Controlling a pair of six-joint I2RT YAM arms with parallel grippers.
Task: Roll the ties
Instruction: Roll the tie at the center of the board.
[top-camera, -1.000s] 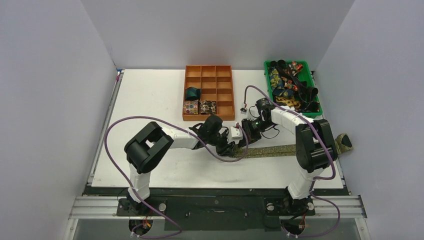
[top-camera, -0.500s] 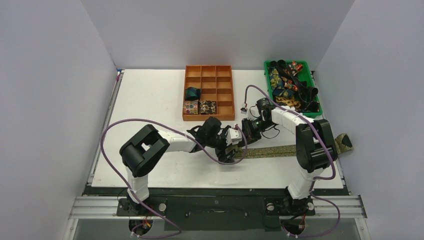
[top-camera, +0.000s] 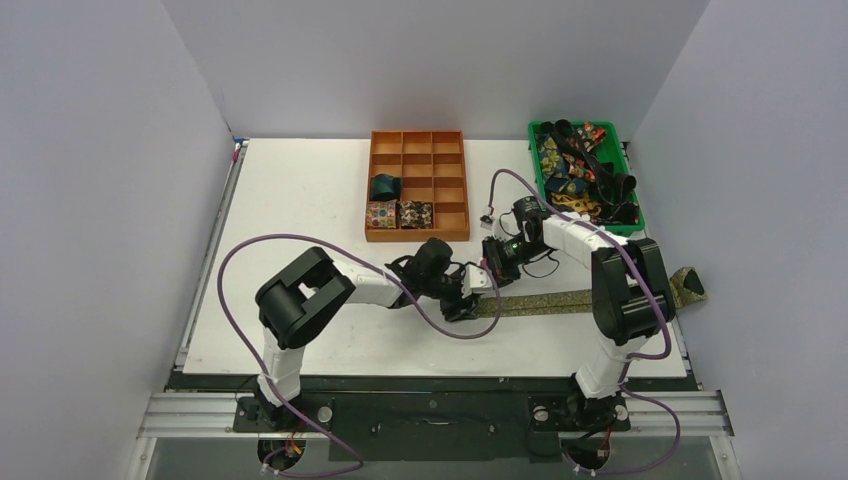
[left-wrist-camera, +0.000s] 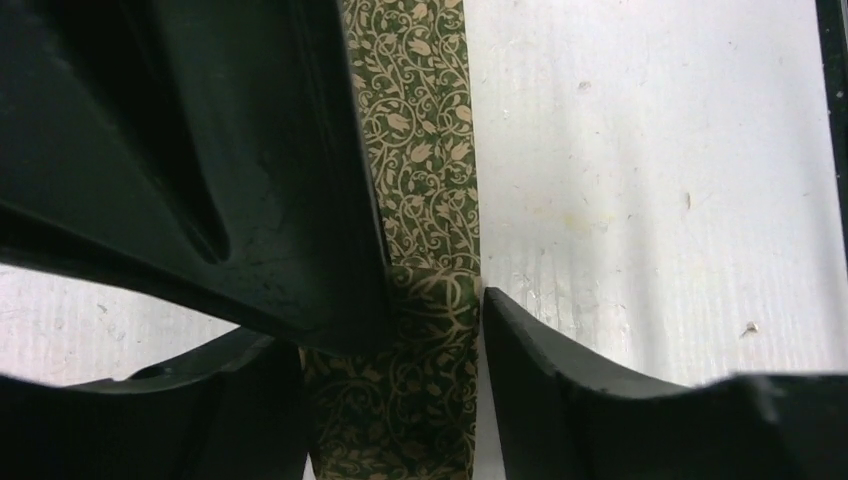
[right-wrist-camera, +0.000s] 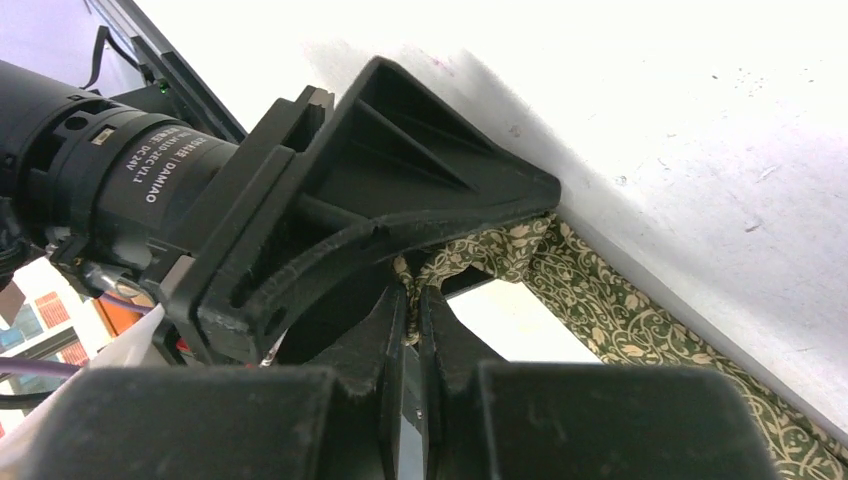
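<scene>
Left arm (top-camera: 300, 300) elbow bent, forearm reaching right, wrist low. Left gripper (left-wrist-camera: 432, 300) fingers (left-wrist-camera: 560, 400) apart. Right arm (top-camera: 620, 290) folded back inward; right gripper (right-wrist-camera: 412, 300) fingers (right-wrist-camera: 450, 345) closed, nipping the tie (right-wrist-camera: 600, 300).

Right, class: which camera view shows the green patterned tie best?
Left wrist: the green tie runs up mid-frame, its leaf pattern sharp. The right wrist view shows its folded end and a slanting stretch. The top view shows only a thin strip.

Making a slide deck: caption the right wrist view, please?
Right tool shut on the lifted end of an olive-green, vine-patterned fabric necktie, beside a black finger of the left tool.
</scene>
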